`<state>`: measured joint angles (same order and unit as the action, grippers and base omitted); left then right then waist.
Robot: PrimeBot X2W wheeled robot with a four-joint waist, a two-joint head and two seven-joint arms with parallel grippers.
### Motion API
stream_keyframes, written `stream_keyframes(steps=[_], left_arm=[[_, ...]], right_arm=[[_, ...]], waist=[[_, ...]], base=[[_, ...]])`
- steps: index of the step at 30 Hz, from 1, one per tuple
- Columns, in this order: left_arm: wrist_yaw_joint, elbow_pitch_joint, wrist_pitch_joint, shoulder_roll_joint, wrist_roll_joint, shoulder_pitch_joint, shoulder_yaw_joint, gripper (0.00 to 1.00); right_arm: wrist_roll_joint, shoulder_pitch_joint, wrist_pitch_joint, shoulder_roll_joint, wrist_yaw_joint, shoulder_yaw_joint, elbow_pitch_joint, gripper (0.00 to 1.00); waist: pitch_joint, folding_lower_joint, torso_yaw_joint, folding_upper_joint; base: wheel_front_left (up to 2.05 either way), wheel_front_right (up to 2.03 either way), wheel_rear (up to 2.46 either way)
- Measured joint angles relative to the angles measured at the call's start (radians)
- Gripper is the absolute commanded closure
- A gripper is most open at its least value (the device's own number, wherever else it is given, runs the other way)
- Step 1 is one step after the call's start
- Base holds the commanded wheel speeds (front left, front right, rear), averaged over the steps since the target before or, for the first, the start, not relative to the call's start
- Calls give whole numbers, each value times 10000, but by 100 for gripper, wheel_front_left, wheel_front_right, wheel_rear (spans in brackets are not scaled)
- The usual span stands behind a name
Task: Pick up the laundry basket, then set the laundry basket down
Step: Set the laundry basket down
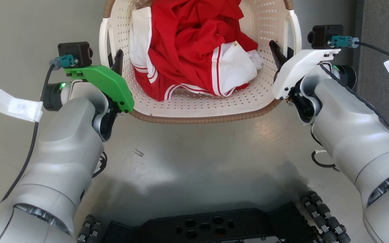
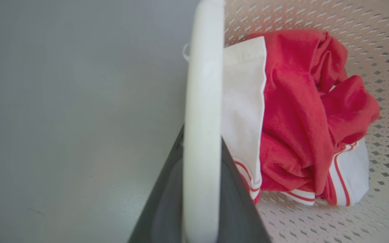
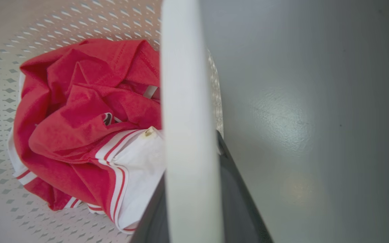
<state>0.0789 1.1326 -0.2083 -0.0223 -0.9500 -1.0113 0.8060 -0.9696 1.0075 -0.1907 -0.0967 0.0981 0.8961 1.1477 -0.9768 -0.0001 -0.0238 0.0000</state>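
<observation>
1. The laundry basket (image 1: pixel 208 118), holding red and white clothes (image 1: pixel 194 44), sits between both claws above the grey floor (image 1: pixel 194 162).
2. The left claw (image 1: pixel 117 59) is clamped on the basket's left handle (image 1: pixel 104 37).
3. The right claw (image 1: pixel 278 50) is clamped on the basket's right handle (image 1: pixel 296 28).

We note a smooth grey floor (image 1: pixel 194 145), hard and slightly glossy, spreading beneath the left fingers (image 1: pixel 118 60) and the right fingers (image 1: pixel 277 50).

There is a short dark scuff (image 1: pixel 139 152) on it, back from the left fingers' tips and inward of them.

On the outer side of the right fingers, well apart, a darker grey textured strip (image 1: pixel 386 20) meets the floor along a straight dark edge. We cannot tell carpet from panel.

Light is soft and diffuse. A pale sheen (image 1: pixel 265 128) lies back of the right fingers' bases, and a broad soft shadow (image 1: pixel 187 199) lies further back still.

In the right wrist view, a pale glare patch (image 3: pixel 278 114) sits on the floor outward of the fingers. In the left wrist view, the floor outward of the fingers is even grey.
</observation>
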Motion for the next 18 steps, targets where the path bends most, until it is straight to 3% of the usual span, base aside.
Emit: stream_keyframes(steps=[1, 3, 4, 5, 6, 18], left_arm=[[0, 0, -12, 0, -29, 0, 10, 100], [4, 2, -15, 0, -63, -6, 25, 100], [13, 8, -27, 0, -65, -10, 33, 92], [13, 12, -29, 0, -75, -12, 42, 51], [13, 15, -21, 0, -98, -20, 54, 0], [88, 215, 92, 17, -148, -38, 328, 0]], right_arm=[[-15, 7, -25, 4, 0, -2, 21, 97], [-92, 32, -25, 21, 29, -25, 94, 75], [-94, 45, -25, 25, 61, -25, 125, 54], [-107, 54, -25, 23, 77, -31, 144, 0], [-140, 63, -25, 25, 159, -33, 153, 0], [-192, 82, -25, 228, 253, 92, 341, 0]], waist=[[-4, 0, 2, 0], [-11, 0, 6, 0], [-13, 0, 8, 0], [-14, 0, 10, 0], [-13, 0, 11, 0], [219, 0, 19, 0]], base=[[0, 0, 0], [0, 0, 0], [0, 0, 0], [0, 0, 0], [0, 0, 0], [0, 0, 0]])
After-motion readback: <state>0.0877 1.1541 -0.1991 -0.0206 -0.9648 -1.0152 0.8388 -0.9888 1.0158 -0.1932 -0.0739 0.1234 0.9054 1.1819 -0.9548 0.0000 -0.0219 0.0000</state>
